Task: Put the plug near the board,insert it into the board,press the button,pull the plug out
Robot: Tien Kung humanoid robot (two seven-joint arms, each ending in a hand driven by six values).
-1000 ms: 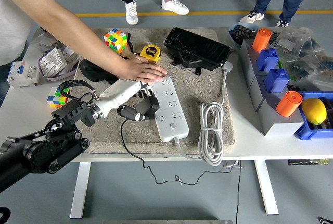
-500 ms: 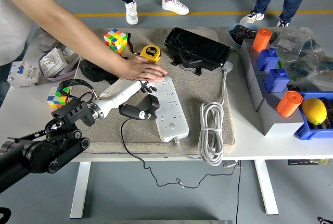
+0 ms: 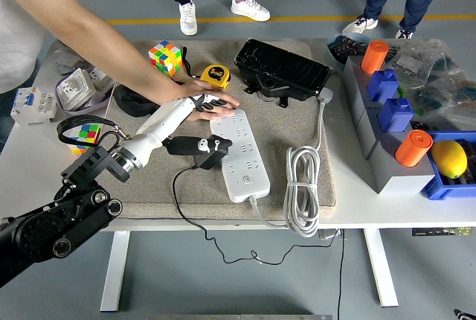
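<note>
The robot's left hand [image 3: 199, 104] reaches over the tan mat [image 3: 297, 123] to the far end of the white power strip [image 3: 239, 150], its fingers spread wide apart and holding nothing. A person's hand [image 3: 195, 95] lies palm down right beside it at the same end of the strip; the two overlap in this view, so I cannot tell whether they touch. The black plug [image 3: 196, 149] lies on the mat just left of the strip, out of its sockets, with its thin black cord [image 3: 178, 208] running off the near edge of the table [image 3: 387, 212]. The strip's own white cable [image 3: 302, 190] is coiled to its right. A yellow tape measure [image 3: 217, 76] and a colour cube [image 3: 165, 57] sit behind the hands.
</note>
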